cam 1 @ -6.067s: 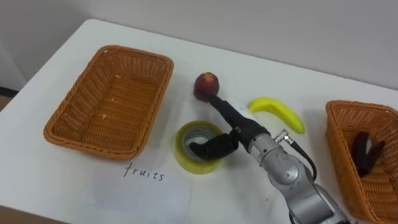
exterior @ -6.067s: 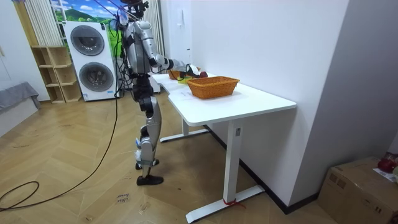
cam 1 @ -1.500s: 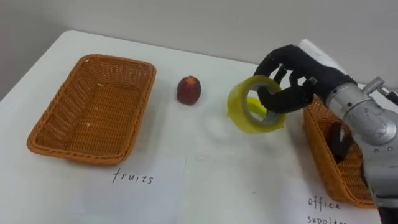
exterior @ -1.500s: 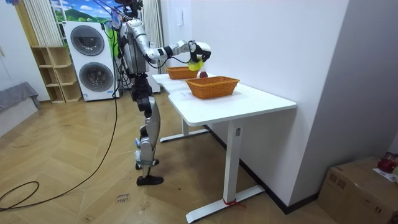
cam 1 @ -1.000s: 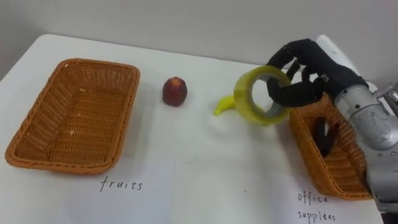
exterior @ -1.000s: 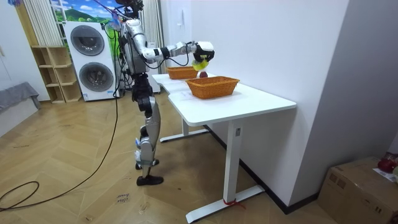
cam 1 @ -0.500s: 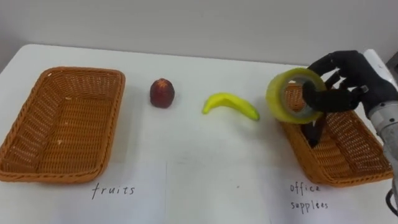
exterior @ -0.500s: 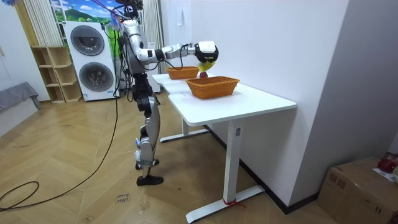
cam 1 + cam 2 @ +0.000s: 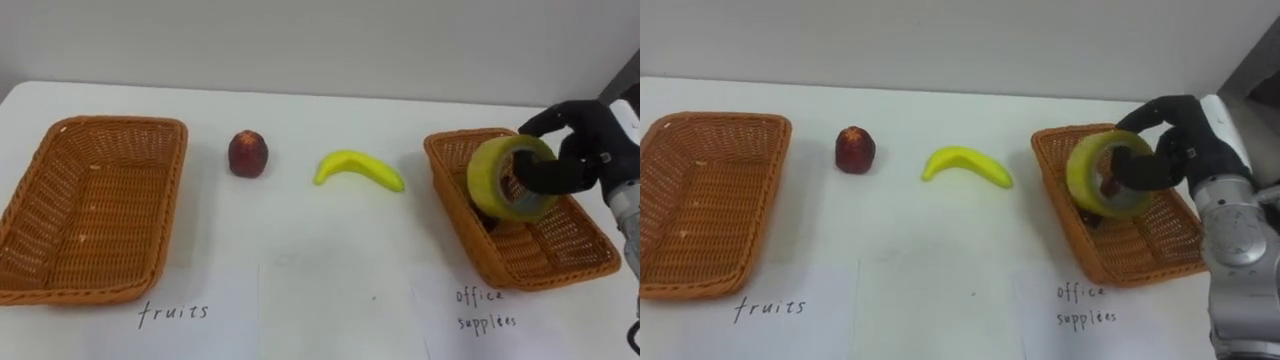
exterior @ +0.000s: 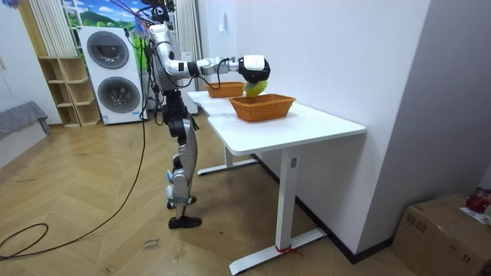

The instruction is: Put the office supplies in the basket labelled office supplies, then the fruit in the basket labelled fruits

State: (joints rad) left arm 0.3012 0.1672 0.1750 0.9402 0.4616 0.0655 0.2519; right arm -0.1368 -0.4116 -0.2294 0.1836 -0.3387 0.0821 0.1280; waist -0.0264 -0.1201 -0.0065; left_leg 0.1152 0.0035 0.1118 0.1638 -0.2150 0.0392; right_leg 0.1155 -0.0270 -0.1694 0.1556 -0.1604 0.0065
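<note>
Right hand [image 9: 588, 148] has it: dark fingers curled through the hole of the yellow tape roll [image 9: 510, 180], thumb clamped on the rim, and the roll hangs tilted on edge, its open face turned toward the camera. It is a translucent yellow-green ring with a paler inner core, held in the air over the back-left part of the wicker basket [image 9: 560, 243] just beneath the hand, not touching the weave. Under the roll a dark object [image 9: 1092, 215] lies in that basket, mostly hidden. Left of the hand, the banana [image 9: 358, 168] lies on the white table [image 9: 320, 250]; further left sits a red fruit [image 9: 247, 153], and well away on the far left is the second wicker basket [image 9: 112, 126]. A handwritten label lies in front of each basket.

From the room view comes what the eyes can't give: the robot stands upright at the table's side on the room view's left, right arm stretched out level, hand over the nearer basket [image 10: 262, 106], washing machines [image 10: 115, 77] behind it.

Half a second ago the roll was above that basket's left rim; now it is further in and lower. Six seconds back it lay flat on the table beside the red fruit.
</note>
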